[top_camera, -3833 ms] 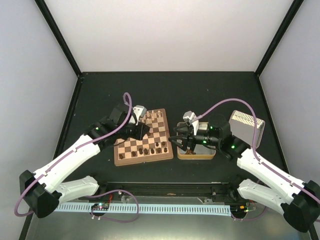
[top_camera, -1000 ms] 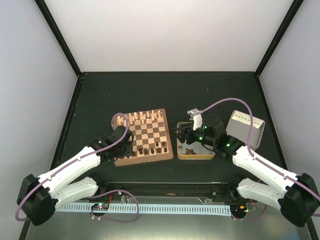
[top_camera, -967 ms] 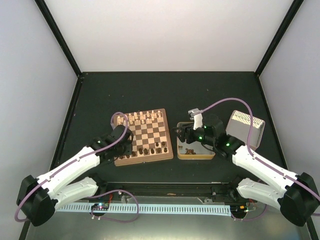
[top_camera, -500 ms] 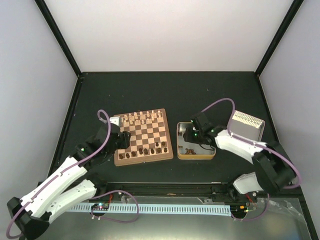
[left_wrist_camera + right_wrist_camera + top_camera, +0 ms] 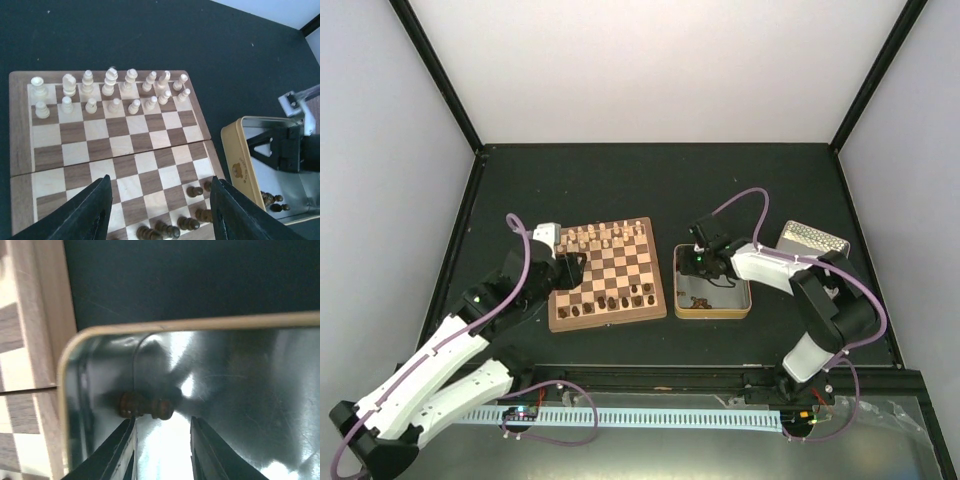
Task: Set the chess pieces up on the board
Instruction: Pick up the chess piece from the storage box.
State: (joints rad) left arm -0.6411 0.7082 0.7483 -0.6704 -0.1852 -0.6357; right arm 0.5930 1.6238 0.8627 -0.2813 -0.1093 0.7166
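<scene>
The board [image 5: 608, 275] lies left of centre, with cream pieces along its far rows. Several dark chess pieces [image 5: 192, 222] stand on its near squares. My left gripper [image 5: 160, 207] hovers open above the board's near half, nothing between its fingers; from above the left gripper [image 5: 570, 268] is over the board's left edge. My right gripper [image 5: 161, 442] is down inside the metal tin [image 5: 250, 390], jaws apart. One dark piece [image 5: 145, 406] lies on its side in the tin's corner, just beyond the fingertips and not gripped. More dark pieces [image 5: 698, 300] lie at the tin's near end.
The tin [image 5: 712, 312] sits just right of the board. Its lid [image 5: 812, 245] rests further right. The right arm's purple cable loops above the tin. Black frame posts border the dark table.
My left gripper has lifted back from the board's near left corner and opened. My right gripper has dropped into the tin's far left corner and its jaws have narrowed.
</scene>
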